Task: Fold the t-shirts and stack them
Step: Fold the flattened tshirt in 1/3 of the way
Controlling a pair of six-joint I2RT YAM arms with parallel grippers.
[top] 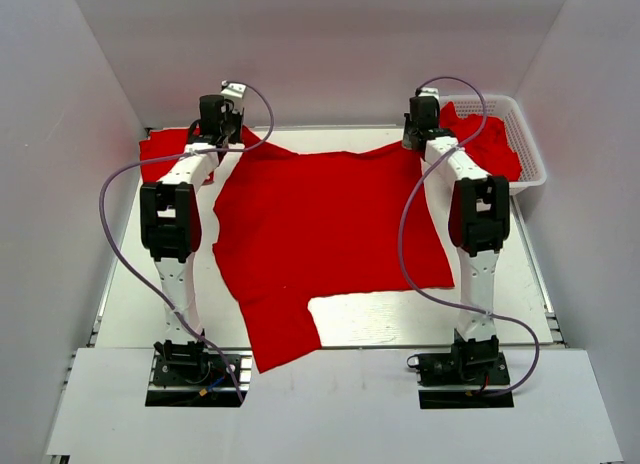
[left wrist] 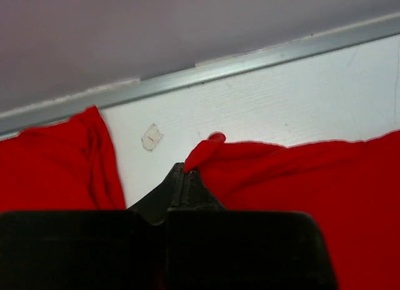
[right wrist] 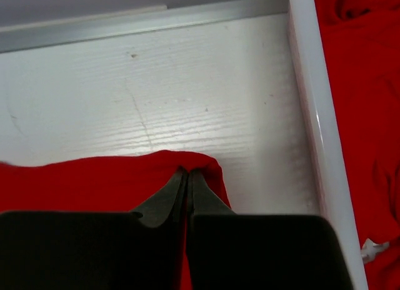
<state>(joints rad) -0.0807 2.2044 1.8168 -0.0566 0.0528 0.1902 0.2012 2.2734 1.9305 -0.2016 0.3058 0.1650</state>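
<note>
A red t-shirt [top: 330,229] is spread over the middle of the table, its far edge held up by both grippers. My left gripper [top: 232,136] is shut on its far left corner [left wrist: 206,154]. My right gripper [top: 412,139] is shut on its far right corner [right wrist: 200,162]. A second red t-shirt [top: 165,154] lies at the far left; it also shows in the left wrist view [left wrist: 56,165]. More red t-shirts [top: 490,144] fill the basket; they also show in the right wrist view [right wrist: 362,115].
A white plastic lattice basket [top: 530,149] stands at the far right, its wall [right wrist: 312,115] close to my right gripper. A grey rail [left wrist: 250,65] runs along the table's far edge, below the back wall.
</note>
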